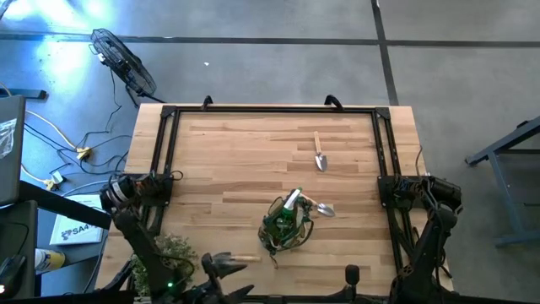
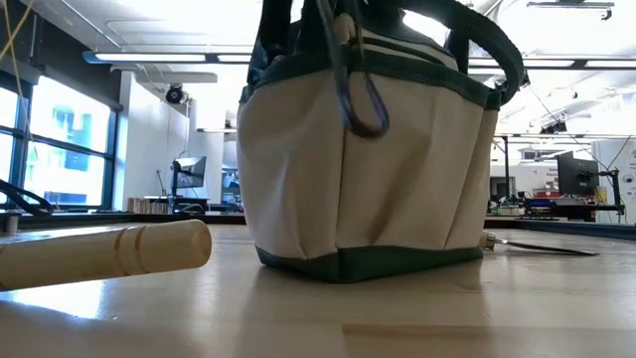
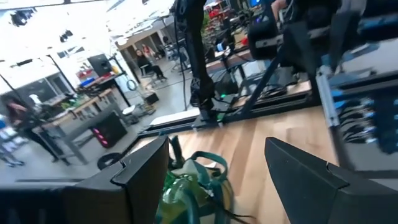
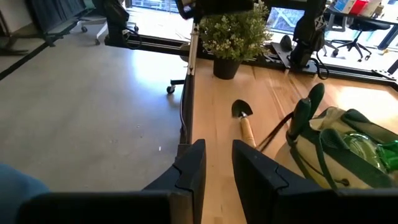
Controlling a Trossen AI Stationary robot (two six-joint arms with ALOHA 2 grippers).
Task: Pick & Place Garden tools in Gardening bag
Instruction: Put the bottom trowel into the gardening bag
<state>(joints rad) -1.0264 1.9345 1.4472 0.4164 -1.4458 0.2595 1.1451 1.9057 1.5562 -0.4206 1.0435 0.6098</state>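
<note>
Three trowels lie out on the table [image 1: 253,143]. One trowel [image 1: 320,154] rests alone on the far half of the wood, well apart from the bag [image 1: 285,224]. Another, a dark-bladed trowel [image 4: 244,118], lies near the front edge between the bag and the potted plant [image 1: 173,252]; its pale wooden handle shows close up in the low view. The bag stands upright near the middle of the front half, cream cloth with green trim and loop handles, with a green-and-white piece [image 1: 292,201] sticking out of its top. The third trowel's metal blade [image 1: 324,210] pokes out just beside the bag on its right side.

My left gripper [image 3: 217,171] hangs above the front edge near the plant, fingers [image 3: 298,168] spread wide and holding nothing, the bag ahead between them. My right gripper [image 4: 217,165] sits back at the front right of the table, fingers [image 4: 189,165] only slightly parted and empty, looking across toward the bag, the dark-bladed trowel and the plant.
</note>
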